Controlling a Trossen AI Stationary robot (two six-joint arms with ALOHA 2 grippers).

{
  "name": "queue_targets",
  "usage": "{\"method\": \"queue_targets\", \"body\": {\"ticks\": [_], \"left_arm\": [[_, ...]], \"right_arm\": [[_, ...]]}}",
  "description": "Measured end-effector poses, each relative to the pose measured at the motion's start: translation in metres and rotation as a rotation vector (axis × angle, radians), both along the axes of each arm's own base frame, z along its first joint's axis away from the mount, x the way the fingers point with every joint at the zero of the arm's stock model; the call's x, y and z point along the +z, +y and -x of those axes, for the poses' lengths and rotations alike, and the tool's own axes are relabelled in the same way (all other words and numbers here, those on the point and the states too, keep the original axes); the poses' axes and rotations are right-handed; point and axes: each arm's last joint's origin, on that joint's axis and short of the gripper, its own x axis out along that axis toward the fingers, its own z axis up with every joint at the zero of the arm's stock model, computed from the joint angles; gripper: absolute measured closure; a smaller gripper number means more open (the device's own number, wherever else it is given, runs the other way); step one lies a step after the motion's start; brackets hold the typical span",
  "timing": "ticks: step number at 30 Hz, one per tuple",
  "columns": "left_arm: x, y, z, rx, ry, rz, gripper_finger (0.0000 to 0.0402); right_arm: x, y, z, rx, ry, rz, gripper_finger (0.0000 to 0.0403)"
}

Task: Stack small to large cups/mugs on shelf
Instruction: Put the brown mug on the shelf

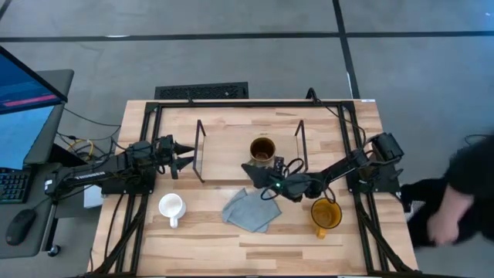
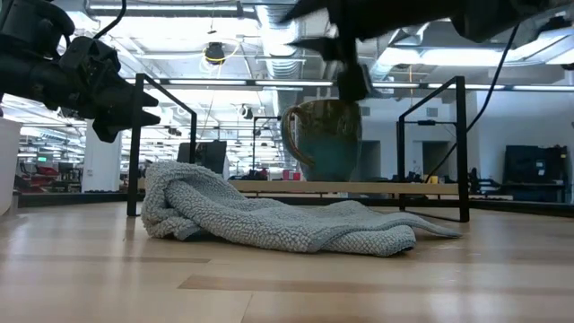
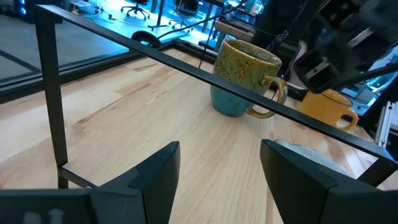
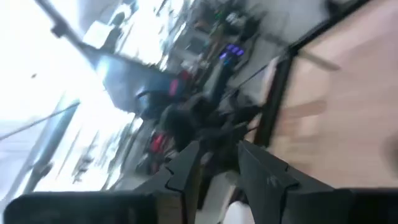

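The olive-brown mug stands upright on the light-wood shelf, toward its right end; it also shows in the low view and the left wrist view. The white mug and the yellow mug stand on the table in front of the shelf. My right gripper hovers at the near side of the olive mug, above its rim, slightly open and empty. My left gripper is open and empty at the shelf's left wire frame.
A grey-blue cloth lies crumpled on the table between the white and yellow mugs, in front of the shelf. The shelf's left half is bare board. A person is beside the table's right edge. A monitor and keyboard stand to the left.
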Motion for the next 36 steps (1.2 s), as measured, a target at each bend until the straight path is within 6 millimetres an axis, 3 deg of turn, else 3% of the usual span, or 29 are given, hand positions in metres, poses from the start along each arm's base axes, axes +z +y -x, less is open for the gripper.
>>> {"method": "queue_targets", "body": {"ticks": [11,17,23,29,33,36], "left_arm": [[0.000,0.000,0.000,-0.005,-0.001,-0.002,0.0187],[0.000,0.000,0.000,-0.006,0.001,-0.011,0.0187],[0.000,0.000,0.000,-0.006,0.001,-0.011,0.0187],[0.000,0.000,0.000,-0.006,0.001,-0.011,0.0187],[0.000,0.000,0.000,-0.006,0.001,-0.011,0.0187],[0.000,0.000,0.000,-0.006,0.001,-0.011,0.0187]], "right_arm": [[0.055,-0.026,-0.041,0.214,-0.007,0.208,0.0292],[0.066,-0.046,-0.058,0.254,0.277,0.197,0.0305],[0.076,-0.059,-0.063,0.240,0.298,0.238,0.0305],[0.069,-0.071,-0.063,0.294,0.373,0.220,0.0306],[0.067,-0.073,-0.063,0.405,0.431,0.187,0.0306],[0.082,-0.076,-0.064,0.514,0.498,0.198,0.0309]]}}
